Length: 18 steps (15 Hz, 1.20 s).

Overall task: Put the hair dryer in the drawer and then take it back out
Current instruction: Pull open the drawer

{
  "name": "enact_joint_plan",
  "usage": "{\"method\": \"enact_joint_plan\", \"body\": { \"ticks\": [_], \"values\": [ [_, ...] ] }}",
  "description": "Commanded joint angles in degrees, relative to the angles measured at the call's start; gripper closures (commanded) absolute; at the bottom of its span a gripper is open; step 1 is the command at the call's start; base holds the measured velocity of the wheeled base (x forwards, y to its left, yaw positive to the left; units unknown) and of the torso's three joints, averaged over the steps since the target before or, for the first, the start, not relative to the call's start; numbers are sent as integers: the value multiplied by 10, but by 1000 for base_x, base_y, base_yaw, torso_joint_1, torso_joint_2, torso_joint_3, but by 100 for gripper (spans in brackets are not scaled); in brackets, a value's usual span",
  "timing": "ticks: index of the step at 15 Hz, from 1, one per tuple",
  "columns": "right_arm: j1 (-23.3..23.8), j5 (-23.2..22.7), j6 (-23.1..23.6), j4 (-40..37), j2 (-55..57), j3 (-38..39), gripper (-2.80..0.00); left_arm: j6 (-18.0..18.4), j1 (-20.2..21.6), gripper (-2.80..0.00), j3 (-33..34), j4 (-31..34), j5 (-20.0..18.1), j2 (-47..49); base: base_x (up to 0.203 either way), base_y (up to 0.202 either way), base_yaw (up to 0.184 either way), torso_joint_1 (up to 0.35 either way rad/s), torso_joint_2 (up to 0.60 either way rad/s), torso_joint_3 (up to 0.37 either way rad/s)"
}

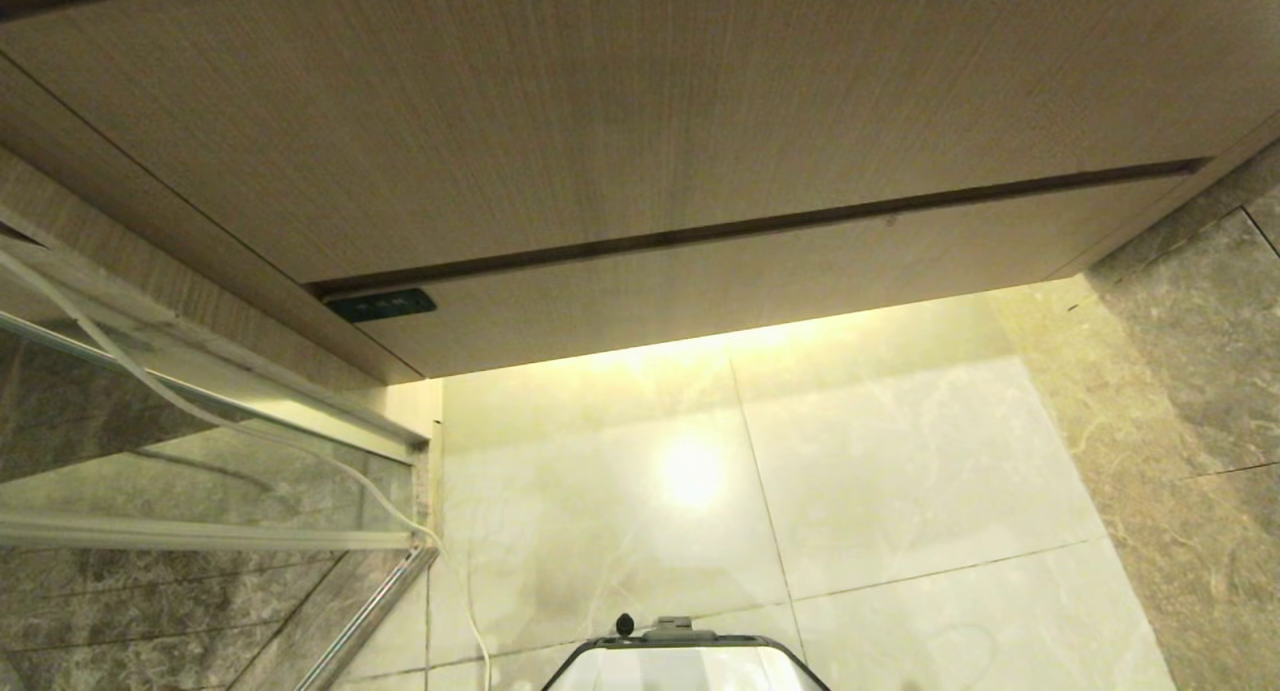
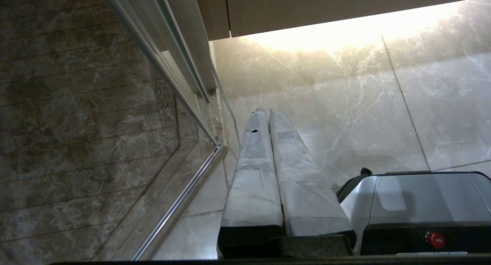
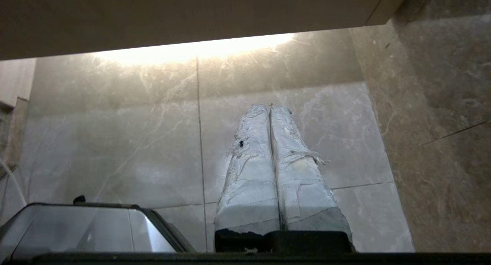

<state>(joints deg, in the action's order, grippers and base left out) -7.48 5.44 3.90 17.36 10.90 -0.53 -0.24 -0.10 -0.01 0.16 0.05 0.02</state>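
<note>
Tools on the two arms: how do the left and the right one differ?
Wrapping: the left tool has fairly smooth white wrapping; the right tool has frayed wrapping with loose threads.
Surroundings: the left tool hangs beside a glass door's metal rail; the right tool hangs near a darker marble wall.
Shared: both are shut, hold nothing, and point over the pale floor.

the drawer (image 1: 740, 291) is a wide, low, light-brown wood-grain front with no handle, pushed shut beneath the taller wood-grain panel and parted from it by a thin dark gap. in the head view it runs from about nine o'clock up toward two o'clock, above the pale floor. the hair dryer cannot be seen in any view.
</note>
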Motion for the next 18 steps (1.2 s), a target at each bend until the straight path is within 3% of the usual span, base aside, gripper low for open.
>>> {"method": "enact_joint_plan", "body": {
  "ticks": [1, 3, 4, 18],
  "values": [
    [-8, -14, 9, -74, -108, 15, 0, 0, 0, 0, 1, 0, 0, 0, 0, 0, 0, 0, 0, 0],
    [-8, -69, 18, -104, -132, 25, 0, 0, 0, 0, 1, 0, 0, 0, 0, 0, 0, 0, 0, 0],
    [-9, -72, 17, -105, -132, 28, 0, 0, 0, 0, 1, 0, 0, 0, 0, 0, 0, 0, 0, 0],
    [-9, -71, 2, -109, -132, 28, 0, 0, 0, 0, 1, 0, 0, 0, 0, 0, 0, 0, 0, 0]
  ]
}}
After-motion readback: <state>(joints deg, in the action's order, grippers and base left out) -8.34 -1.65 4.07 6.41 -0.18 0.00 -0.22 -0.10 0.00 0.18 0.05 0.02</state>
